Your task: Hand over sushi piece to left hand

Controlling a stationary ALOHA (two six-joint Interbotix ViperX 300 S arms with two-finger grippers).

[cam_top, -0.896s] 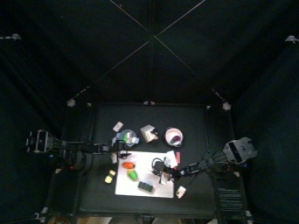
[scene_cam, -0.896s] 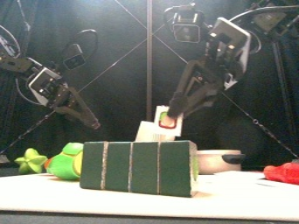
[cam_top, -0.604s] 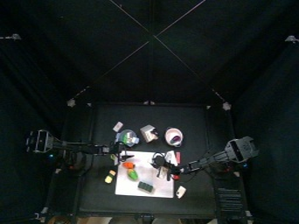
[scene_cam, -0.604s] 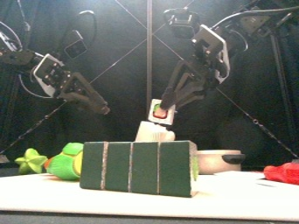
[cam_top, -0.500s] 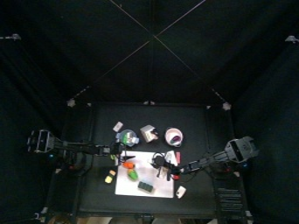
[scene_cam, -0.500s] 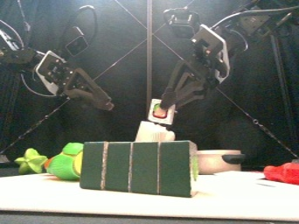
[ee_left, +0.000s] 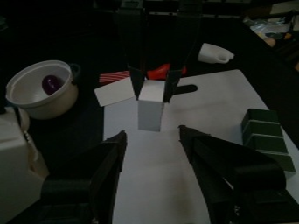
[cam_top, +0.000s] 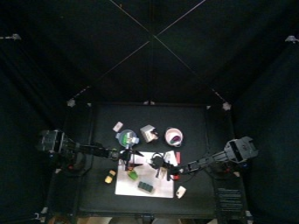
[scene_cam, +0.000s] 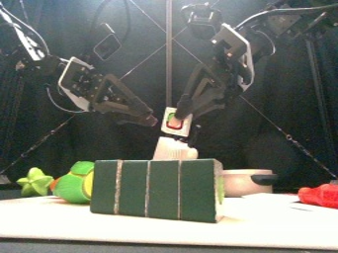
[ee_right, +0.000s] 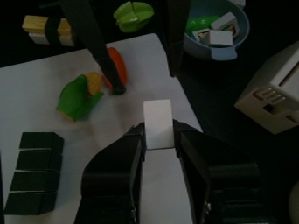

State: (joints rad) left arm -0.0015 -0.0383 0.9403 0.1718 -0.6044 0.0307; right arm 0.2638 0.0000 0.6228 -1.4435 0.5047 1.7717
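Note:
The sushi piece (scene_cam: 176,123), a white block with a red and green end, hangs in the air above the white mat (cam_top: 149,172). My right gripper (scene_cam: 183,119) is shut on it from the upper right. In the right wrist view the piece (ee_right: 156,121) sits between my right gripper's (ee_right: 158,133) jaws. My left gripper (scene_cam: 153,118) is open and comes in from the left, its tips close beside the piece. In the left wrist view the piece (ee_left: 149,107) stands just ahead of my left gripper's (ee_left: 149,136) spread jaws, not between them.
A dark green ribbed block (scene_cam: 153,188) stands at the table's front, with a green toy (scene_cam: 74,181) to its left. A white bowl (scene_cam: 246,181) and a red item (scene_cam: 317,195) lie to the right. A green and orange vegetable (ee_right: 89,93) lies on the mat.
My left gripper has swung right and up, toward the sushi piece. My right gripper has carried the piece a little left and higher.

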